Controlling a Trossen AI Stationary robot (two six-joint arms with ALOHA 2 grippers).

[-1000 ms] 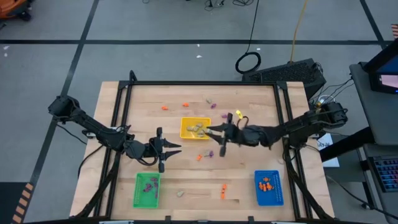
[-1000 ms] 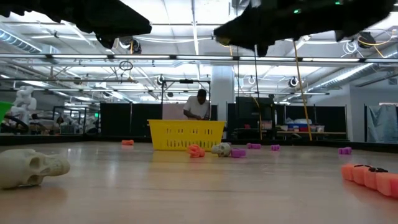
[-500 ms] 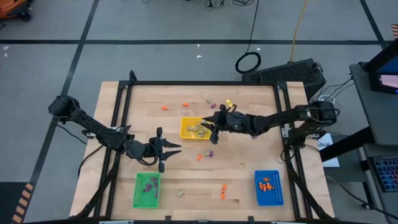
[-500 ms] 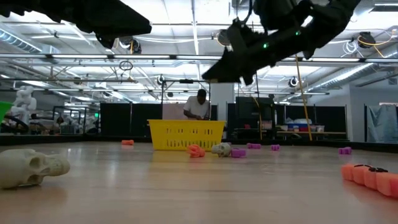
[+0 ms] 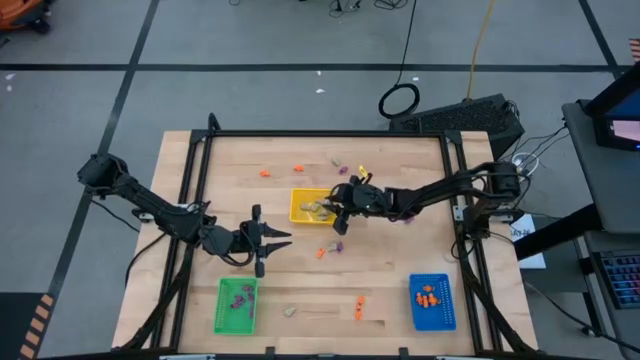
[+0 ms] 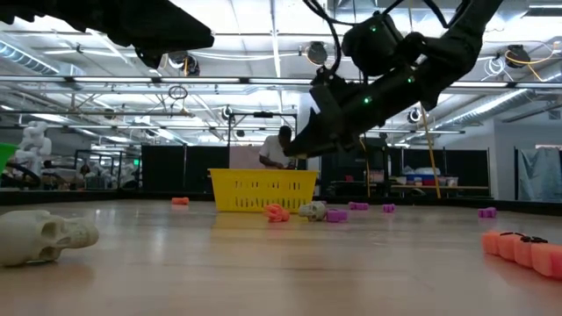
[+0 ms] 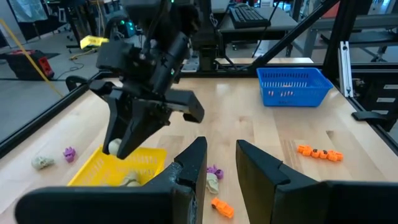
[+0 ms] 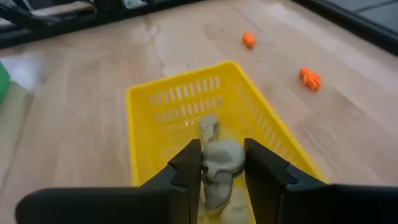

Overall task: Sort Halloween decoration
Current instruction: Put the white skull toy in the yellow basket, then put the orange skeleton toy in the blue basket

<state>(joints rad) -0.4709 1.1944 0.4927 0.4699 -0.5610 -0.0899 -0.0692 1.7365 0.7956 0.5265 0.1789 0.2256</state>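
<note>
Right wrist view: my right gripper (image 8: 221, 163) fingers clamp a pale skull trinket (image 8: 219, 158) above the yellow tray (image 8: 149, 102); I judge it light, rigid, best pinched across its sides. Left gripper (image 7: 221, 167) fingers apart, empty.

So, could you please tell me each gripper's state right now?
Left gripper: open, holding nothing.
Right gripper: closed on a beige skull over the yellow tray.

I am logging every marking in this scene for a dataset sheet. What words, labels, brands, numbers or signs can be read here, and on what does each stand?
None can be read in any view.
Yellow tray, green tray, blue tray: no labels show.
Pale trinket held in the right gripper over the yellow tray: no marking.
Room behind the table in the low view: any signs are too small and blurred to read.
</note>
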